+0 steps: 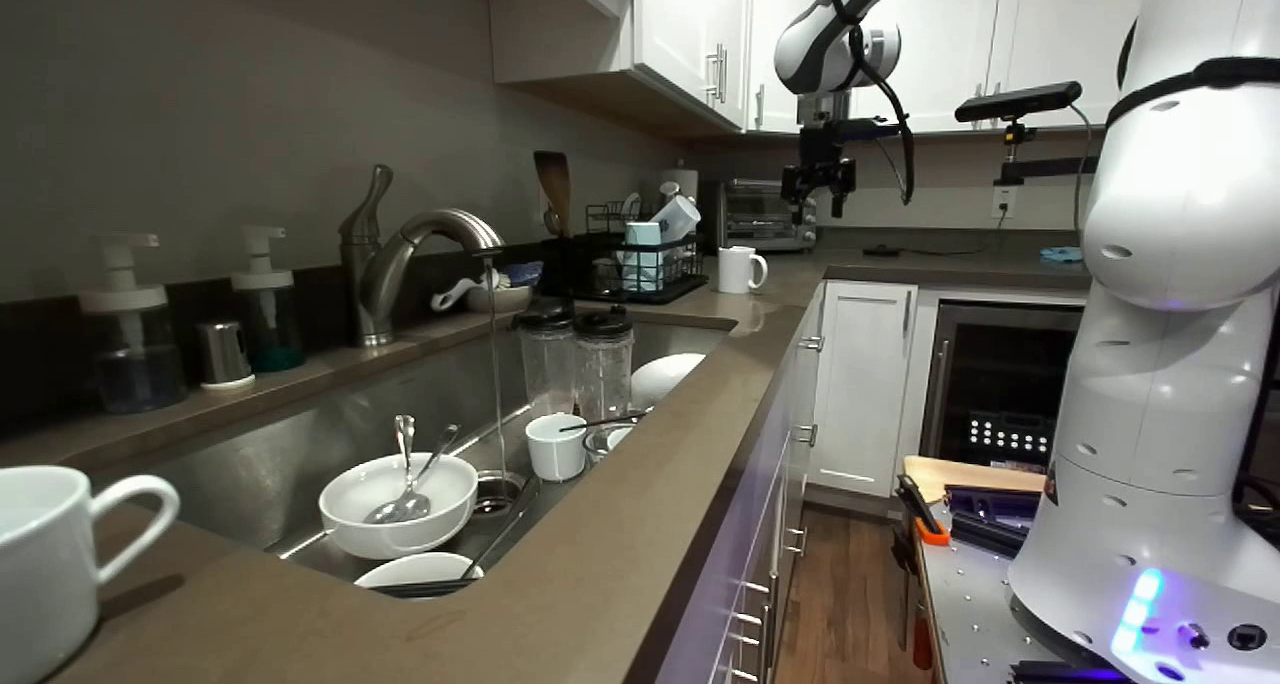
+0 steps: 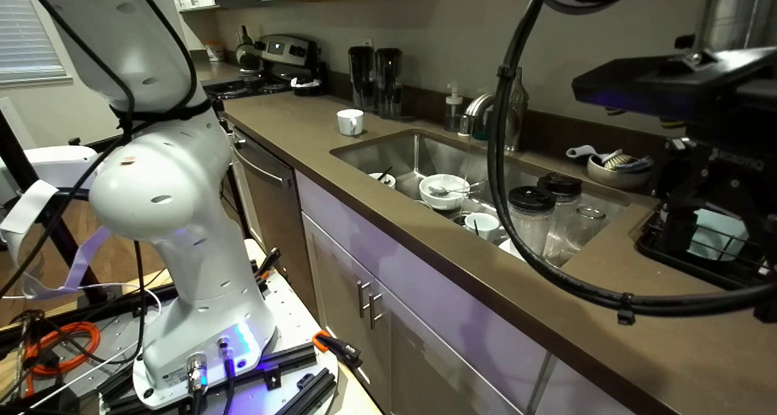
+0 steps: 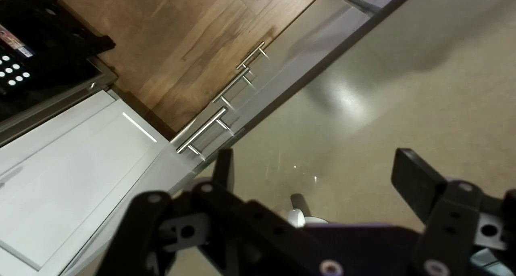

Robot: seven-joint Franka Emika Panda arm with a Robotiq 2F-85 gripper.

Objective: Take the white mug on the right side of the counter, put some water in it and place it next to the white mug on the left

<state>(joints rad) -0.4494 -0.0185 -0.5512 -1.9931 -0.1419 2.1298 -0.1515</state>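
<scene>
White and upright, the right-hand mug (image 1: pixel 736 270) stands on the brown counter (image 1: pixel 640 524) just beside the black dish rack (image 1: pixel 675 289); its long axis is vertical, and its handle points sideways, away from the rack and to the right in an exterior view. Above the counter hangs the gripper (image 3: pixel 313 167), its two fingers (image 3: pixel 417 183) spread wide apart and aimed downward. Near the opposite end of the sink (image 1: pixel 240 484), the left-hand mug (image 2: pixel 350 122) also stands upright on the counter; in an exterior view that crops it, its handle reaches to the right. Water (image 1: pixel 497 374) falls in a thin vertical thread from the faucet (image 1: pixel 385 272) into the sink, between a white bowl (image 1: pixel 400 536) and a small white cup (image 1: pixel 556 451); in the bowl a spoon (image 1: pixel 403 507) leans, handle up.
</scene>
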